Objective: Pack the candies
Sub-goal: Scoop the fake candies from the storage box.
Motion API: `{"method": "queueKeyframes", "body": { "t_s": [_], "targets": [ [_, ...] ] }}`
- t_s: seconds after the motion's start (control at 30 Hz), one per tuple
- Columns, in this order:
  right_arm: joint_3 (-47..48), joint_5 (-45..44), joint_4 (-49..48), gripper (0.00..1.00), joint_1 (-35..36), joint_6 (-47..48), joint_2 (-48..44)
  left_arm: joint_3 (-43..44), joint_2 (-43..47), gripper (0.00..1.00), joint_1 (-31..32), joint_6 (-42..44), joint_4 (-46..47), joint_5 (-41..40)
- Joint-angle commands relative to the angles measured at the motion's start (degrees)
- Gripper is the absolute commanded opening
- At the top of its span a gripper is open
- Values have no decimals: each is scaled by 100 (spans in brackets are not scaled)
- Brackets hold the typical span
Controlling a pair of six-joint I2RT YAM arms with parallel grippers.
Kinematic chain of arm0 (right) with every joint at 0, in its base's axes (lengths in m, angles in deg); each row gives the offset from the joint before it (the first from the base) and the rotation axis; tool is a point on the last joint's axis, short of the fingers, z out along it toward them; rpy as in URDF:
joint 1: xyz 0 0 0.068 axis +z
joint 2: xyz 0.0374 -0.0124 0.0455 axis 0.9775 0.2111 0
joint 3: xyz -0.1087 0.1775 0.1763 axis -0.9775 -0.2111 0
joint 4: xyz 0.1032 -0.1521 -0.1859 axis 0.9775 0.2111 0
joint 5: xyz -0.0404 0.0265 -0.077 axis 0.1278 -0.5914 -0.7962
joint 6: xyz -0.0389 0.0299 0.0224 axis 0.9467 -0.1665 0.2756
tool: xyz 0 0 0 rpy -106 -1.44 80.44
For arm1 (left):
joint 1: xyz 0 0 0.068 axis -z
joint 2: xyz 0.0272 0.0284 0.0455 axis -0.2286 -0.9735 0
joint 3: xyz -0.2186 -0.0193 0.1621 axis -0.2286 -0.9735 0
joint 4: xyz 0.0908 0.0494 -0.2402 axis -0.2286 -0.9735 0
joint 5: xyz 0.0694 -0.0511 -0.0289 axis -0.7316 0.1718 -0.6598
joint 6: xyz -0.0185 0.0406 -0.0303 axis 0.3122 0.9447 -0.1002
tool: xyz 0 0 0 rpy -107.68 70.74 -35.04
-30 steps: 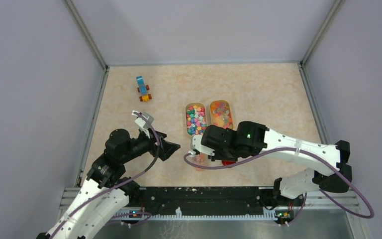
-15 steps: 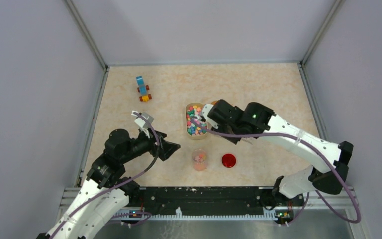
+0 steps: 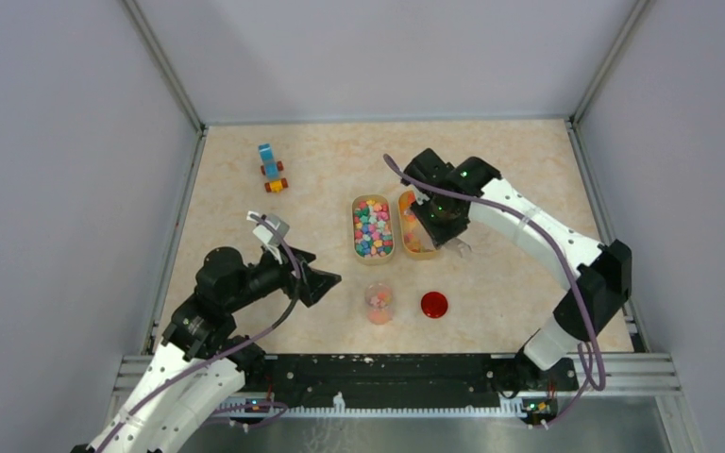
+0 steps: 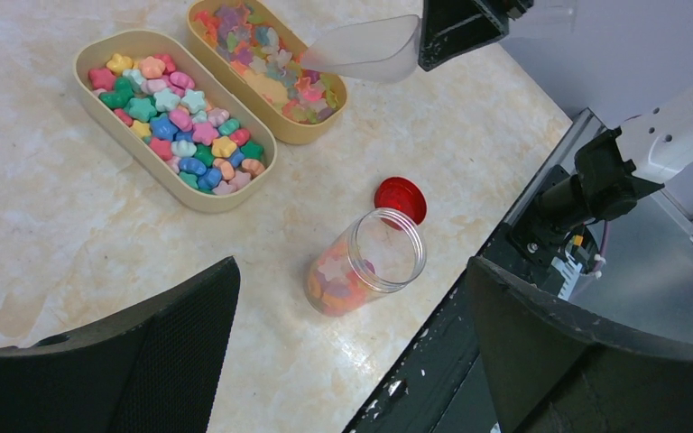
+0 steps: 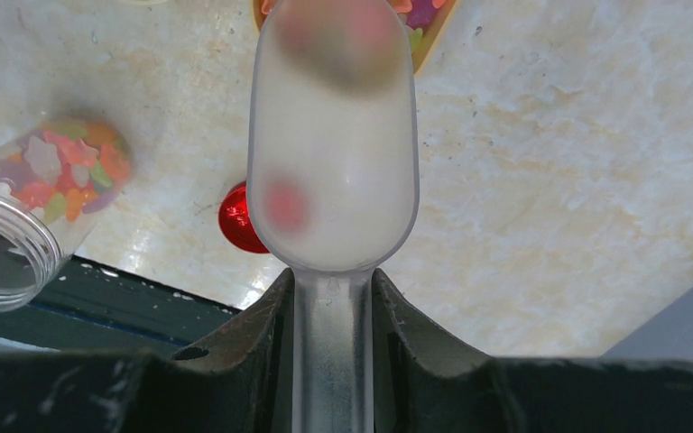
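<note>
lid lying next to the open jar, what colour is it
The lid is red; it shows best in the left wrist view.

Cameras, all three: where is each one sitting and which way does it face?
Top external: above, behind the bases, looking down on the table; left claw and right claw show.
Left wrist: on the left arm, looking past its open fingers at candy trays and jar.
Right wrist: on the right arm, looking down the scoop its claw grips.
Shared: both wrist views show jar and red lid.
</note>
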Motion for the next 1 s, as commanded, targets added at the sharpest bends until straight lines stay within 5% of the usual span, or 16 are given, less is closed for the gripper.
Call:
{"method": "queueKeyframes", "body": {
  "t_s": [0.0, 0.97],
  "targets": [
    [166, 480, -309, 0, -294, -475, 282, -1, 103, 99, 5, 39, 231, 124],
    [1122, -273, 141, 0, -702, -1102, 2329, -27, 534, 99, 239, 22, 282, 256]
  ]
}}
